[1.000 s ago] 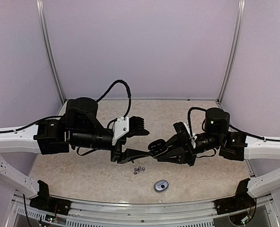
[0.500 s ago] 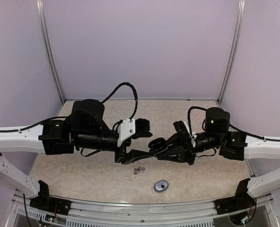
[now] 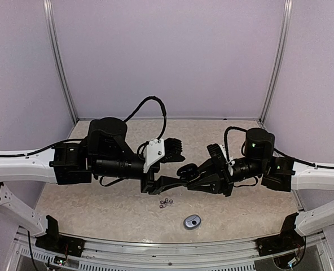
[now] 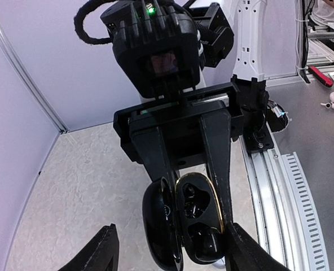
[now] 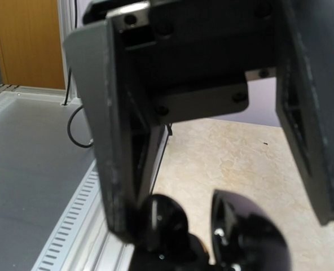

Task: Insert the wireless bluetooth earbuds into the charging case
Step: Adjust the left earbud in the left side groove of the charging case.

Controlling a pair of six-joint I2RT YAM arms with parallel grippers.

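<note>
The charging case (image 3: pixel 185 169) is glossy black with a gold rim and hangs open above the table's middle. My right gripper (image 3: pixel 194 174) is shut on it. In the left wrist view the case (image 4: pixel 200 217) faces the camera, lid swung left. Its two wells are dark and glossy, and I cannot tell what lies in them. My left gripper (image 3: pixel 181 166) is open, its fingertips (image 4: pixel 102 251) flanking the case without touching it. Tiny silvery-pink wireless bluetooth earbuds (image 3: pixel 166 202) lie on the table below. In the right wrist view the case (image 5: pixel 167 228) is blurred at the bottom, with the left fingers (image 5: pixel 113 141) looming close.
A small grey oval case (image 3: pixel 192 221) lies shut near the front edge, right of the earbuds. A metal rail (image 3: pixel 167 253) runs along the front. Purple walls close in the back and sides.
My left arm has moved right toward the held case, so its open fingers now reach alongside it. The right arm and the case have barely moved.
</note>
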